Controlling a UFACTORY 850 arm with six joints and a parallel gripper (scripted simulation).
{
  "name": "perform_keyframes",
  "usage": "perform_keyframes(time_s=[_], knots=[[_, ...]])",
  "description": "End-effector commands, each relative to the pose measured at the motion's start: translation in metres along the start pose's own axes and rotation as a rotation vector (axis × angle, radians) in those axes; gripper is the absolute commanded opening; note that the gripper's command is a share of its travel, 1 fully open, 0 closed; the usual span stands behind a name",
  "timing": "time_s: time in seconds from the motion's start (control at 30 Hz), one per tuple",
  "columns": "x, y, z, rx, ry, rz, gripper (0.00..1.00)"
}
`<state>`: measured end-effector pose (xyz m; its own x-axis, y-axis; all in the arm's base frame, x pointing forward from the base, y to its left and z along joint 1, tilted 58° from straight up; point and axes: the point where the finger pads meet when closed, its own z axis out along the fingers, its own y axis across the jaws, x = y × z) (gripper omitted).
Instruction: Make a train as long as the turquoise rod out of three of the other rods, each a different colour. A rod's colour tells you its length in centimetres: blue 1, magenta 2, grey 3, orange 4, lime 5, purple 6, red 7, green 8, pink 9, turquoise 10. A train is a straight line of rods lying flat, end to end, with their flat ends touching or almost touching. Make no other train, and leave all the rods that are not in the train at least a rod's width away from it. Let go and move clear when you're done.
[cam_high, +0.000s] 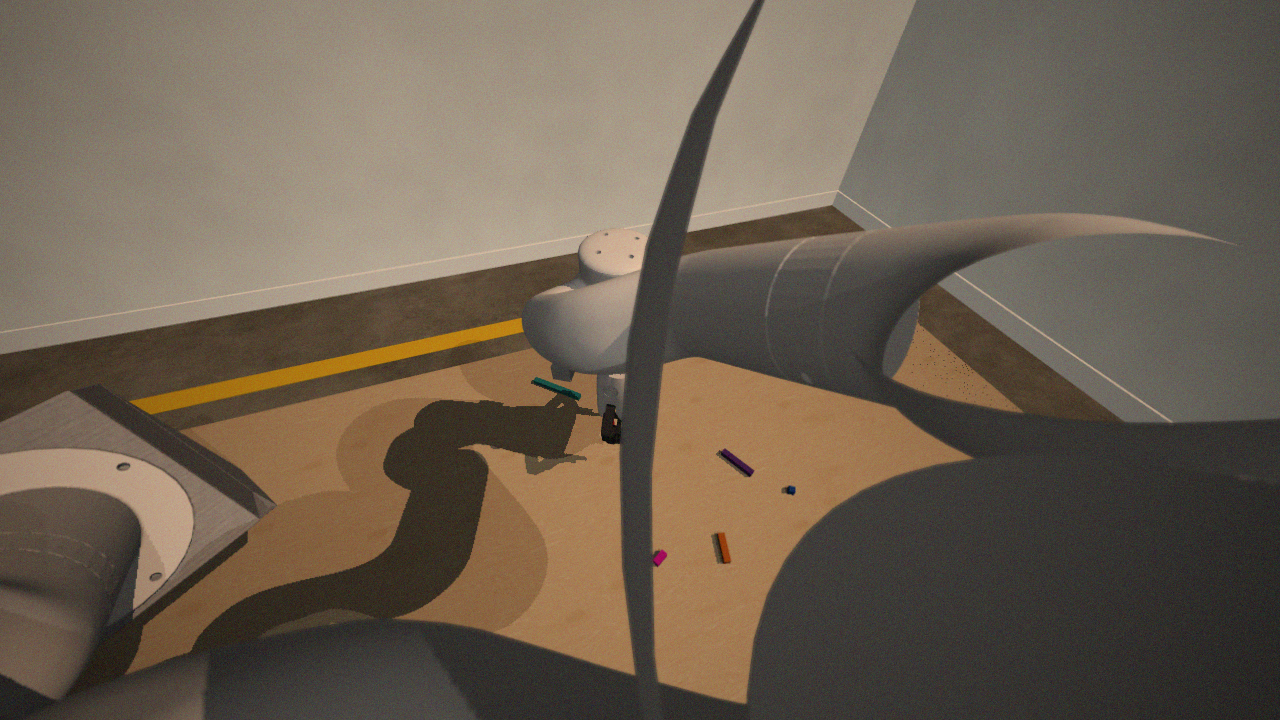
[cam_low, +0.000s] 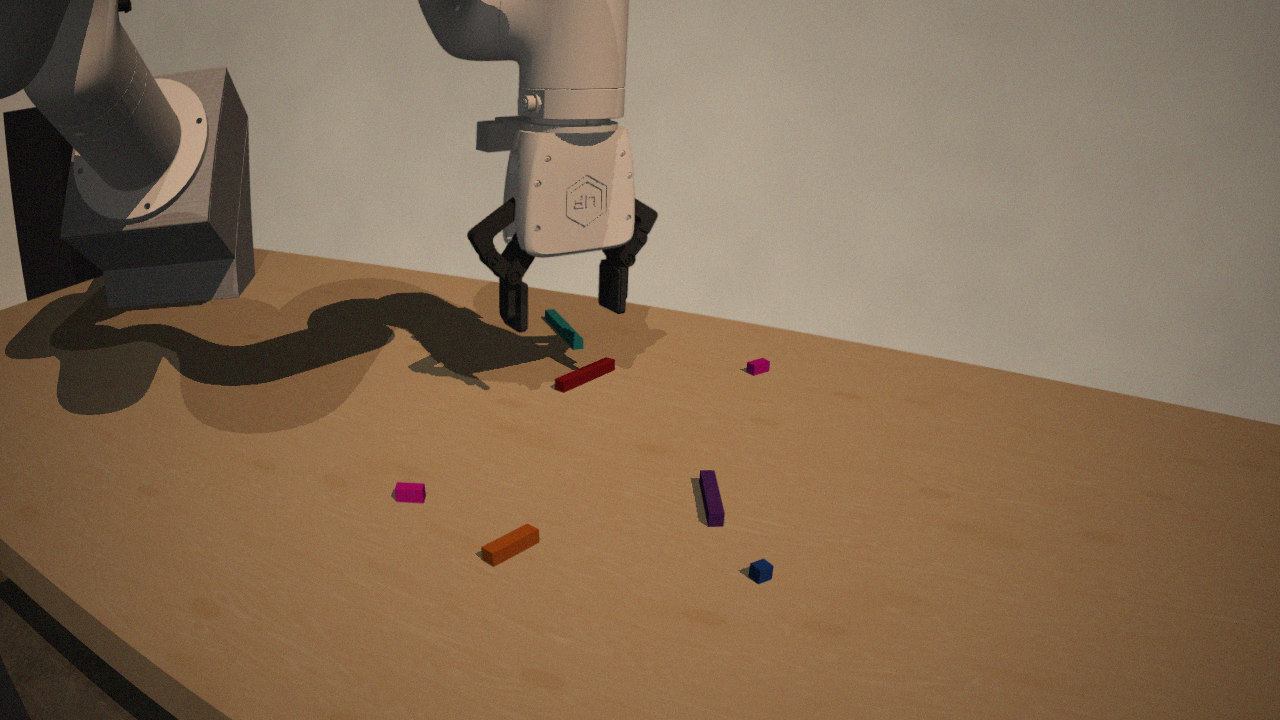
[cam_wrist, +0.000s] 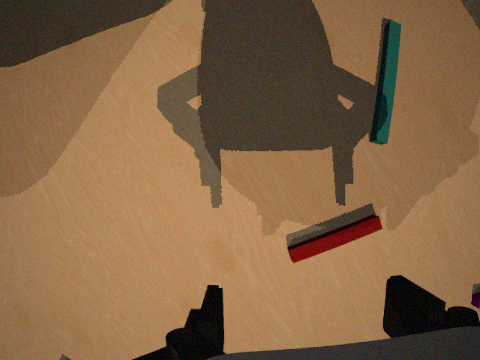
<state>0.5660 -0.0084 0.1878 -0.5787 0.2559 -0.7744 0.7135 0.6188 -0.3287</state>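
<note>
Red rod (cam_low: 583, 374) sits just under my hand (cam_low: 562, 304), which is spread wide and empty.
Turquoise rod (cam_low: 563, 328) at 12 o'clock is close; dropping carelessly could knock it.

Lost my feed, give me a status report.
Gripper open, empty, above table. Red rod flat, apart from turquoise rod. No train yet. Nothing blocking.

top: high, behind the arm, looking down across the table (cam_high: 850, 573) toward the wall corner, arm links block much of it | exterior: low, table-side, faces the wall, mid-range | wrist: straight down, close | shared: turquoise rod (cam_high: 555, 388) (cam_low: 563, 327) (cam_wrist: 386, 82) in all three; red rod (cam_low: 583, 374) (cam_wrist: 335, 239) in exterior and wrist
</note>
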Motion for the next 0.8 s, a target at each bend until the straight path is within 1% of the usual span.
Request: perform_keyframes(time_s=[0.0,0.13,0.2,0.27,0.33,0.7,0.77], knots=[[0.006,0.006,0.0,-0.006,-0.012,0.167,1.0],[0.012,0.011,0.0,-0.007,-0.012,0.315,1.0],[0.012,0.011,0.0,-0.007,-0.012,0.315,1.0],[0.018,0.015,-0.001,-0.008,-0.012,0.447,1.0],[0.02,0.017,-0.001,-0.008,-0.012,0.492,1.0],[0.037,0.03,-0.001,-0.011,-0.012,0.898,1.0],[0.037,0.03,-0.001,-0.011,-0.012,0.898,1.0]])
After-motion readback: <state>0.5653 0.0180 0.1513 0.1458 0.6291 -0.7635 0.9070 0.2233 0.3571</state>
